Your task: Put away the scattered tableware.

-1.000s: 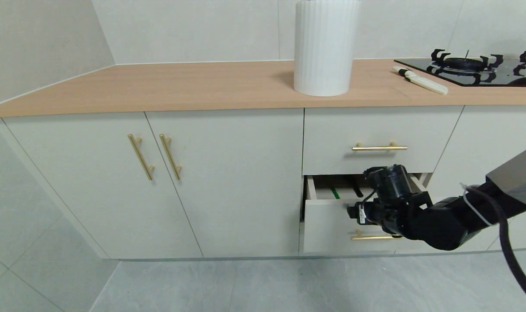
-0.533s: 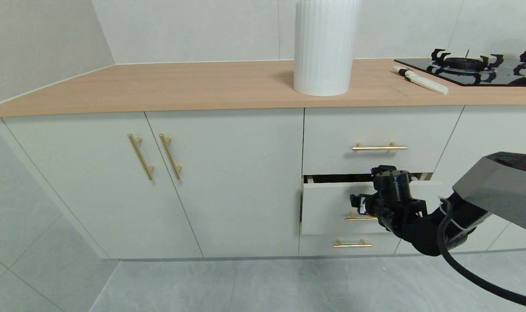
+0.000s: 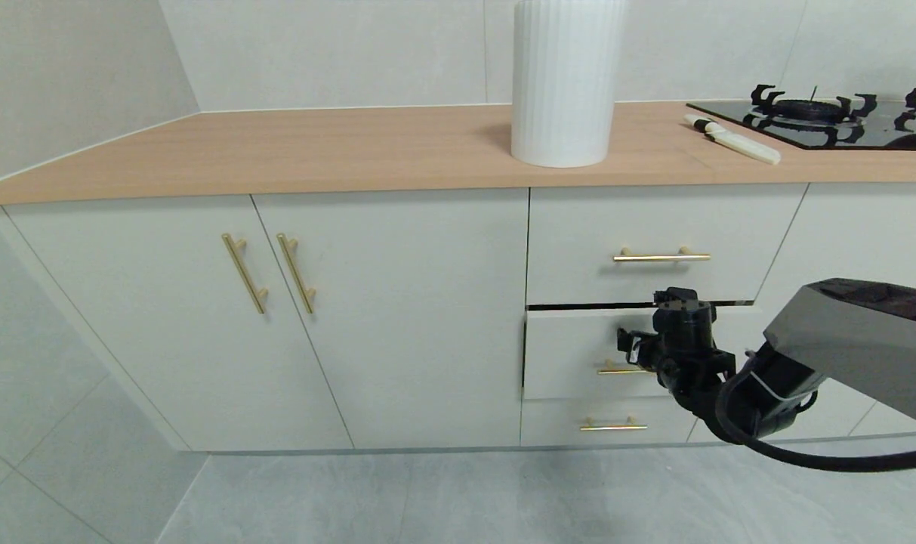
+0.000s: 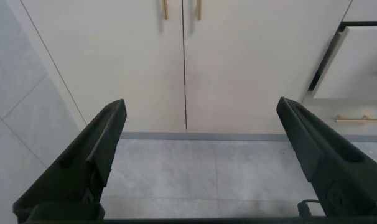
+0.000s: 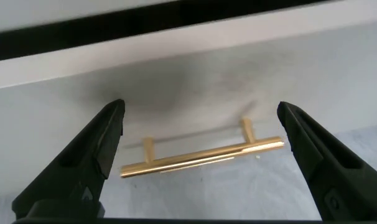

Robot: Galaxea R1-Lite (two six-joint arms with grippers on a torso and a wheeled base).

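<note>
The middle drawer [image 3: 571,351] stands almost shut, with a thin dark gap left along its top and left edges. My right gripper [image 3: 633,353] is up against the drawer front by its gold handle [image 3: 612,370]. In the right wrist view the gripper [image 5: 200,111] is open, and the handle [image 5: 201,157] lies between and just beyond its fingers [image 5: 107,134], with nothing held. My left gripper [image 4: 200,106] is open and empty, low over the grey floor in front of the cabinet doors [image 4: 185,62]. A white knife [image 3: 732,140] lies on the wooden counter [image 3: 314,151].
A tall white ribbed container [image 3: 567,83] stands on the counter, with a black gas hob [image 3: 828,117] at the far right. A shut drawer sits above with its handle [image 3: 660,258] and another below with its handle [image 3: 612,428]. The double doors [image 3: 276,302] are shut.
The middle drawer, pulled out and showing utensils a second ago, has slid in until nearly shut. My right gripper moved with it toward the cabinet.
</note>
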